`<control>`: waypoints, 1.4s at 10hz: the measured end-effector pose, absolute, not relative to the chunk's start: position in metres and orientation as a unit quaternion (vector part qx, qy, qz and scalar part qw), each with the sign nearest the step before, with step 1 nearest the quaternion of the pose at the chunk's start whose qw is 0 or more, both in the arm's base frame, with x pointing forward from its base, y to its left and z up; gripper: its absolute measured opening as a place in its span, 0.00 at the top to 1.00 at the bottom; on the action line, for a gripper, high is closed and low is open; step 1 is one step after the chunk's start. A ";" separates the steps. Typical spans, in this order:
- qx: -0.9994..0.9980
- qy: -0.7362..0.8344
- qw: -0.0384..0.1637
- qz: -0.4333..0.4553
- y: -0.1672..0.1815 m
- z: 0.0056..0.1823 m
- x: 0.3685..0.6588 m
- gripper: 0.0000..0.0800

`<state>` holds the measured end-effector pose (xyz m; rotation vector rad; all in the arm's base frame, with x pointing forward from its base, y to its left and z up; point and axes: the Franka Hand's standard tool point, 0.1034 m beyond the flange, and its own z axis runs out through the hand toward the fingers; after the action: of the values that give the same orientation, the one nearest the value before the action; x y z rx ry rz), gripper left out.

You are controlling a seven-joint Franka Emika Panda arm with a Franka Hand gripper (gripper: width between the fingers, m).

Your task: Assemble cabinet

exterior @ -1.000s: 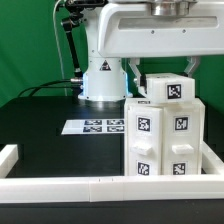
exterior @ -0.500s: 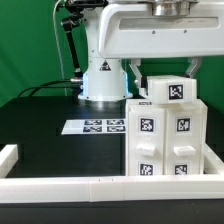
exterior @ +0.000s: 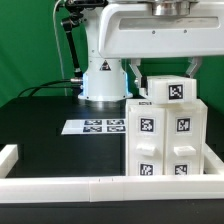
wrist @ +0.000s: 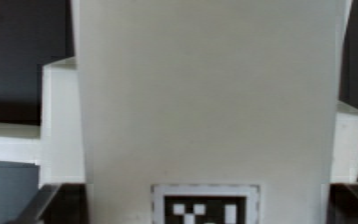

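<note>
One big white thing matters here. Exterior view's left: border rail [exterior: 10, 158] corner, bare black counter [exterior: 45, 120]. Middle: marker board [exterior: 95, 127] lying flat, not ours. Exterior view's right: cabinet [exterior: 165, 145] upright just behind front rail, tags on its face, smaller top panel [exterior: 168, 90] sitting on it. Claw [exterior: 165, 73] straddles that panel, one finger per side. Pinching or just spread around it? Pinching. My guess: hard plastic, light, stiff, smooth so kinda slippery. Grab flat opposite sides squarely, not corners.

Bright even light, soft (wrist view blurred)
</note>
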<state>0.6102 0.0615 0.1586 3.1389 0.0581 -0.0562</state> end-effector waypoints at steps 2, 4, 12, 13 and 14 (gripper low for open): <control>1.000 -0.008 0.001 -0.018 0.062 0.159 0.610 0.30; 0.997 -0.075 0.002 -0.018 0.062 0.158 0.610 0.30; 0.904 -0.427 -0.008 -0.010 0.064 0.158 0.610 0.30; 0.889 -0.458 -0.009 -0.009 0.065 0.158 0.611 0.30; 0.881 -0.473 -0.010 -0.006 0.065 0.157 0.611 0.30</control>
<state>0.6115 0.0649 0.1575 2.7859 -1.4952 -0.0196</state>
